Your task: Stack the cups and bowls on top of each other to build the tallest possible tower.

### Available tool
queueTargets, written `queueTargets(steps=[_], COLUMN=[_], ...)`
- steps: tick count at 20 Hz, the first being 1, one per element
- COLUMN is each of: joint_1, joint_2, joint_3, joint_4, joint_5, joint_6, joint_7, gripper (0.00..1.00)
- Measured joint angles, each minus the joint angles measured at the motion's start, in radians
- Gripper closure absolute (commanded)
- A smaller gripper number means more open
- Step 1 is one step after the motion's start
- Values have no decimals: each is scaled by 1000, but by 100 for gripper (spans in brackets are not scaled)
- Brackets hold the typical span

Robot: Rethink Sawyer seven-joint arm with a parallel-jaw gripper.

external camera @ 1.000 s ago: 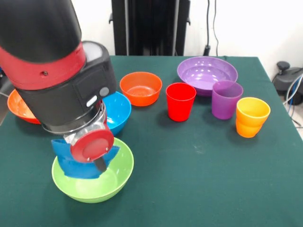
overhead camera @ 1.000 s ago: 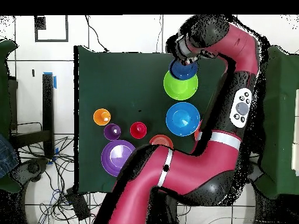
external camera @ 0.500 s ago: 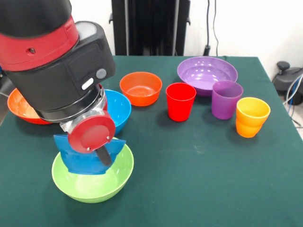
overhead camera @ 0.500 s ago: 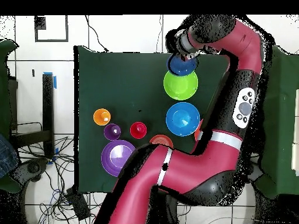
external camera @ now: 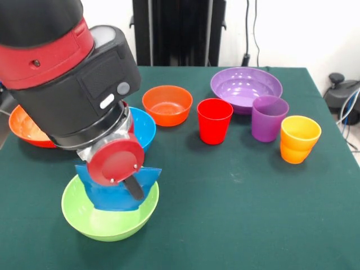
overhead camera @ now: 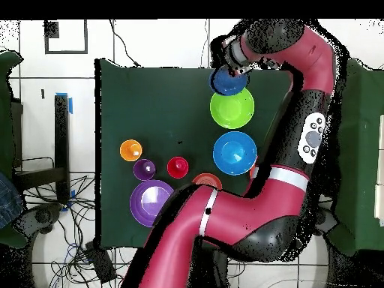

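I hold the small dark blue glossy plastic bowl (external camera: 118, 190) by its rim, tilted, high over the front edge of the deep lime green plastic bowl (external camera: 109, 216) so it can nest there. My pincer (external camera: 135, 188) is clamped on it. The deep light blue bowl (external camera: 140, 130) waits just behind.
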Motion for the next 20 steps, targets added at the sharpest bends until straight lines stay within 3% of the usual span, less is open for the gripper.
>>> queueTargets(steps=[20], joint_1=[-21], joint_2=[167], joint_3=[-307], joint_4=[-13], joint_5=[334], joint_6=[0], joint_7=[0], gripper=[100])
